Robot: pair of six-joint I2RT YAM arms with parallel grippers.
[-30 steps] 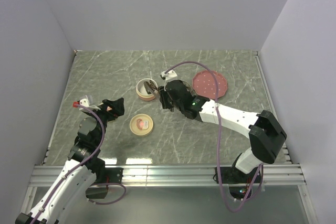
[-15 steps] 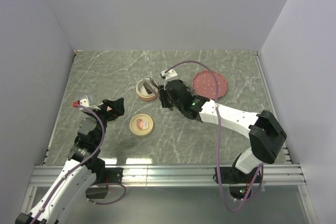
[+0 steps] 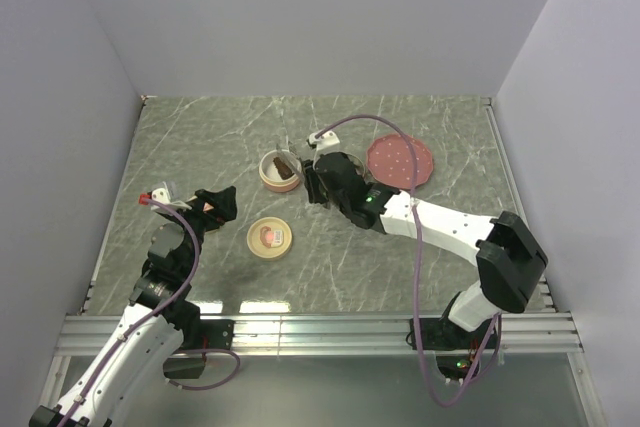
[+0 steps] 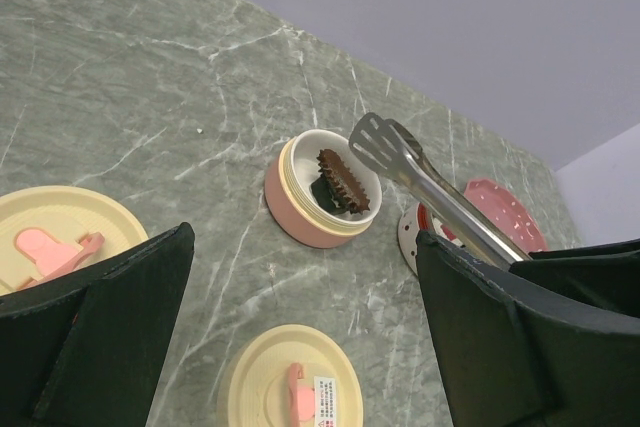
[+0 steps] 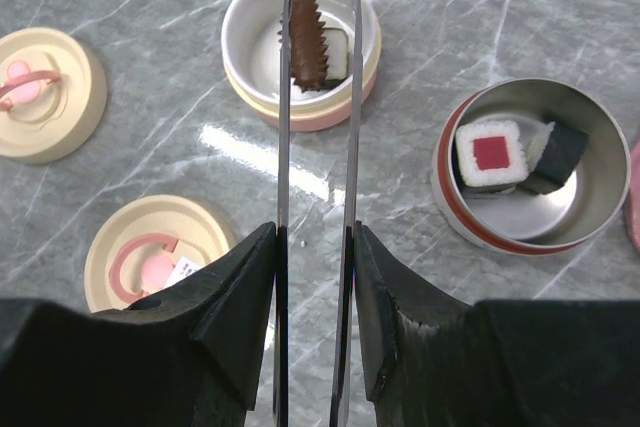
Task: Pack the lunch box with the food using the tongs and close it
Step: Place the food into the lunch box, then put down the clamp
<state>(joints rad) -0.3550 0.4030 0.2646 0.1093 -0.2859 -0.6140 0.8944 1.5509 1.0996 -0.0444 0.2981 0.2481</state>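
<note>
Two food pieces (image 5: 490, 154) in metal bowl (image 5: 520, 239), just right of pink bowl (image 5: 300, 117). Your R gripper (image 5: 315, 237) clamped on tongs (image 5: 284, 147); tips over pink bowl w/ dark ridged piece (image 5: 303, 42) inside. L gripper (image 4: 303, 237) fingers wide apart, near left, holding nothing.

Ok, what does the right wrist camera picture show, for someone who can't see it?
The right claw grips thin metal tongs that reach over a pink bowl with food inside. To its right a steel tin holds two sushi pieces; two cream lids lie on the marble table.
</note>
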